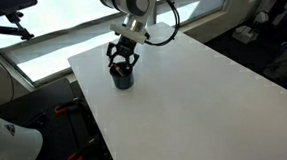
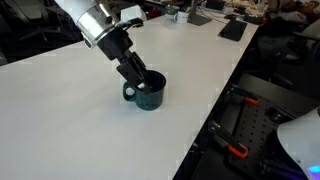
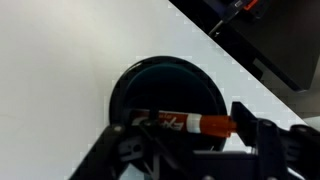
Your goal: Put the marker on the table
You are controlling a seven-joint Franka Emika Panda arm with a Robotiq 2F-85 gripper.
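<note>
while the pincer (image 3: pixel 188 140) hangs at the mouth of the black cup (image 3: pixel 160 80) on the white bench (image 3: pixel 60 60), its jaws stand part-open on either side of the marker (image 3: pixel 185 124), which leans inside the cup. whether they clamp it cannot be told. the pincer's lower half is cut off. white lettering on the marker's red barrel is too blurred to read in full.

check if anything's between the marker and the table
Only the cup: in the wrist view the marker leans inside it, at the gripper, so the cup's wall stands between it and the table. The top right around the cup looks bare.
</note>
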